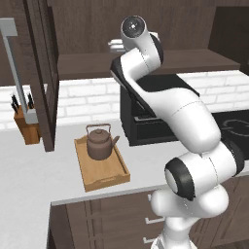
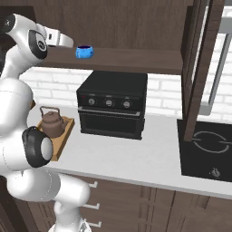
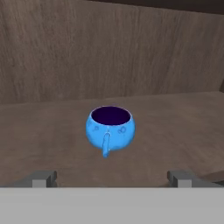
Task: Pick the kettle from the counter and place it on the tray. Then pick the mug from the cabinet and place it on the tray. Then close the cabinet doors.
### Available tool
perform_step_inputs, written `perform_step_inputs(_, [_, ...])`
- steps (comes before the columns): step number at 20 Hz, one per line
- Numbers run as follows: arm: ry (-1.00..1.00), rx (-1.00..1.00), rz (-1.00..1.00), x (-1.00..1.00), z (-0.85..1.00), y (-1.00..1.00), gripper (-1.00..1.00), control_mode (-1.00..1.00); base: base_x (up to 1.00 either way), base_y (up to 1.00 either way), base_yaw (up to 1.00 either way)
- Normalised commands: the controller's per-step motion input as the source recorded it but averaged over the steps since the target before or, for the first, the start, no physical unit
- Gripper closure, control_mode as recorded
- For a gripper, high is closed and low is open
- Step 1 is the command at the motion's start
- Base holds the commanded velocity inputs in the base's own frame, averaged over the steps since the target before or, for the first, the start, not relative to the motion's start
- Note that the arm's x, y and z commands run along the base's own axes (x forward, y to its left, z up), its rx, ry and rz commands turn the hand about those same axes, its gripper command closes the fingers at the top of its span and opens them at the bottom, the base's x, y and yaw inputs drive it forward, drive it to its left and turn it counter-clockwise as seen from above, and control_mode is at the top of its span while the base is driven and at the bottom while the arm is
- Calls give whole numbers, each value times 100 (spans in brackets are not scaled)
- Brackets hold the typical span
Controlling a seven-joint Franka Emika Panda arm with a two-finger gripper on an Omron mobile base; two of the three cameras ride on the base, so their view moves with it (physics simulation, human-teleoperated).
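The blue mug (image 3: 110,127) stands upright on the cabinet (image 2: 131,59) shelf, its handle turned toward my hand. My gripper (image 3: 111,178) is open, level with the shelf and a short way in front of the mug, touching nothing. From the right base view the gripper (image 2: 69,42) sits just left of the mug (image 2: 84,51). The dark-brown kettle (image 1: 100,142) rests on the light-wood tray (image 1: 104,176) on the counter (image 1: 29,170). One cabinet door (image 1: 41,73) hangs open at the left, another (image 2: 199,68) at the right.
A black toaster oven (image 2: 113,104) stands on the counter under the shelf, right of the tray (image 2: 60,144). A knife block (image 1: 26,125) sits by the wall behind the left door. A black cooktop (image 2: 206,147) lies at the right.
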Motion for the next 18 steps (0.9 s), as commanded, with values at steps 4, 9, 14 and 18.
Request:
perform_step_inputs(4, [0,0,0,35,-14,0,-100,-100,0,0,0])
perform_step_inputs(9, [-11,1,0,16,-33,0,-100,-100,0,0,0])
perform_step_inputs(14, [-11,4,0,17,-8,0,-100,-100,0,0,0])
perform_step_inputs(18, [-11,3,0,21,-18,-2,-100,-100,0,0,0])
